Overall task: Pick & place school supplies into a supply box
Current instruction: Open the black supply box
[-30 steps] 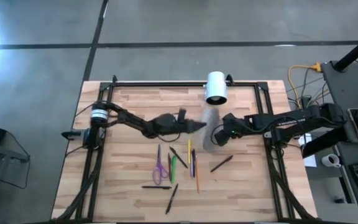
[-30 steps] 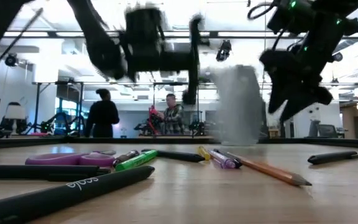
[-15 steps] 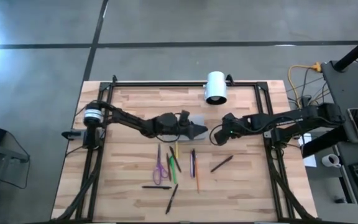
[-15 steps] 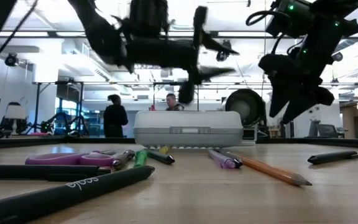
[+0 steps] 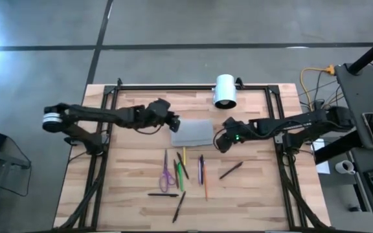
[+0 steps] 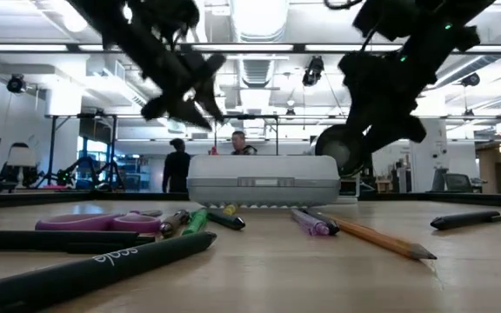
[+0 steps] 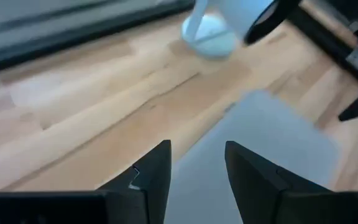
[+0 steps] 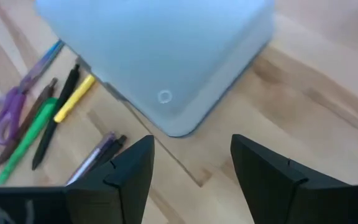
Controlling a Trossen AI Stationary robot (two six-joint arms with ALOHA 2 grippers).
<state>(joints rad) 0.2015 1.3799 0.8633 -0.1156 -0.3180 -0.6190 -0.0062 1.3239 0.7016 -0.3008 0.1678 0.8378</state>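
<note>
At the centre of the high view the supply box point(image 5: 192, 132) lies flat and closed on the table point(image 5: 251, 188), long axis left to right. Below it, the school supplies point(image 5: 180, 173) mostly point up-down. The left gripper point(image 5: 171, 122) and right gripper point(image 5: 221, 140), both spread open and empty, flank its ends.
</note>
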